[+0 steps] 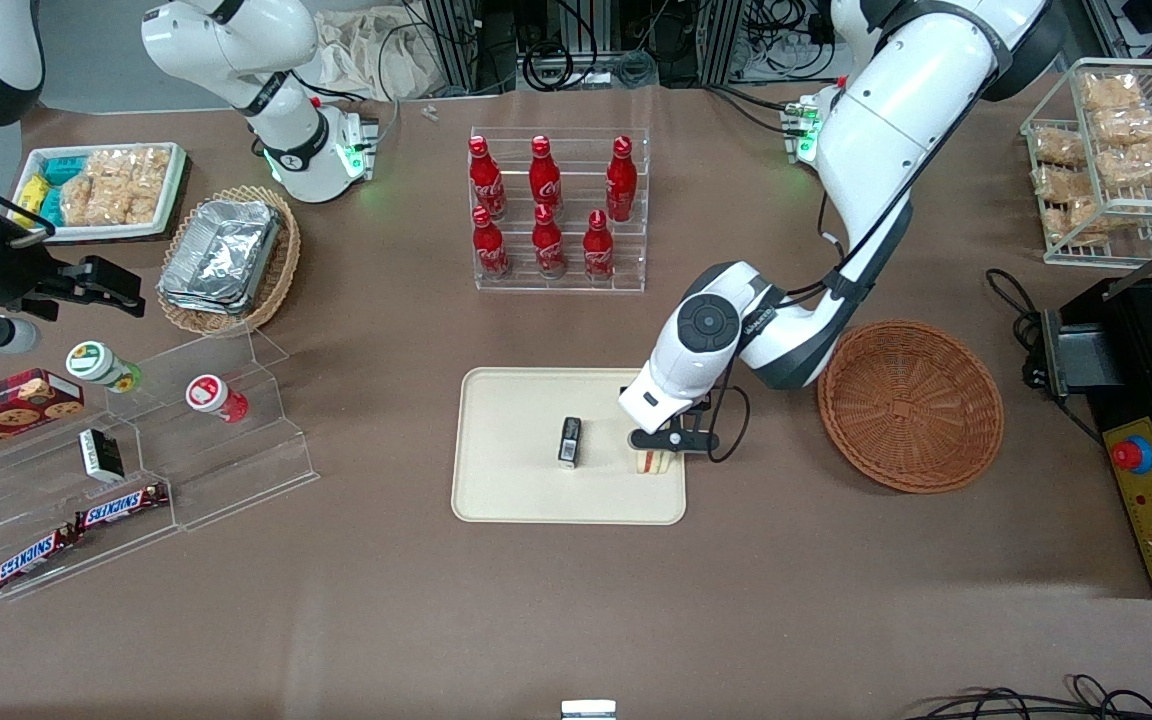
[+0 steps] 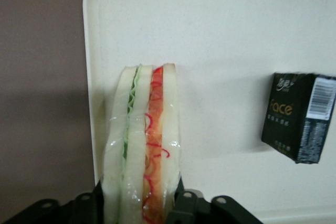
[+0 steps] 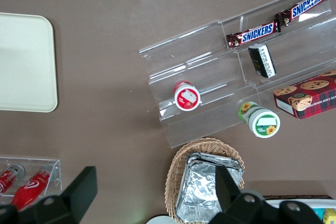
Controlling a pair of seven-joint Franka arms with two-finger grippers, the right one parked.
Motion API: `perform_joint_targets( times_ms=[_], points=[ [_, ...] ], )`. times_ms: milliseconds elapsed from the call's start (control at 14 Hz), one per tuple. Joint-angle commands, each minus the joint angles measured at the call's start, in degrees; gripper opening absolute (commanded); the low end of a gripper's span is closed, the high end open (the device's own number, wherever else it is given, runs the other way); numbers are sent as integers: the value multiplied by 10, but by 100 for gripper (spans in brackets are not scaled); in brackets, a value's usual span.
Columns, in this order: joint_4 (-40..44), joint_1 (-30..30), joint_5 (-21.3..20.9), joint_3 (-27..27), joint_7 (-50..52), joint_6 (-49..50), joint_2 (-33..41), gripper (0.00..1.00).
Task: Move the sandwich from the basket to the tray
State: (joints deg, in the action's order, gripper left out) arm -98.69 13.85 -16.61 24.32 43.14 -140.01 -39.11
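**Now the sandwich is over the tray**

Down in the middle of the front view, the gripper (image 1: 663,447) hangs low over the cream tray (image 1: 506,500), close to the tray's right edge. It is squeezing the sandwich (image 1: 648,461), which pokes out just below the black fingers. The wrist view shows it up close: the sandwich (image 2: 140,145) stands on its edge between the two black fingers (image 2: 191,203), one on each flat side, pressed tight against the clear wrap. You can see white bread, a green strip and a red strip of filling. The sandwich sits over the tray (image 2: 220,35), right next to the tray's rim and near one rounded corner. Whether its bottom touches the tray cannot be told.

A small black box (image 1: 569,442) lies on the tray too, near the middle, a little apart from the sandwich. In the wrist view the same black box (image 2: 298,116) has gold letters and a white barcode.

The round brown basket (image 1: 911,405) sits on the brown table (image 1: 576,620) at the right of the front view, near the tray but not touching it. Nothing lies inside it.

Higher up in the middle of the front view, red bottles (image 1: 546,205) stand in a clear rack.
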Motion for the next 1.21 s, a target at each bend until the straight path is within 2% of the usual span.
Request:
perform_joint_targets(
  times_ms=[0, 214, 357, 500, 714, 1000, 1143],
  points=[
    [11, 0, -4, -9, 12, 38, 44, 100],
    [27, -22, 8, -7, 8, 153, 127, 100],
    [49, -57, 34, -4, -5, 218, 162, 100],
    [91, -70, 71, -5, -61, 292, 181, 100],
    [164, -125, 104, -4, -132, 424, 197, 100],
    [184, -203, 144, -9, -223, 504, 268, 100],
    [181, -185, 156, -64, -231, 552, 305, 100]
  ],
)
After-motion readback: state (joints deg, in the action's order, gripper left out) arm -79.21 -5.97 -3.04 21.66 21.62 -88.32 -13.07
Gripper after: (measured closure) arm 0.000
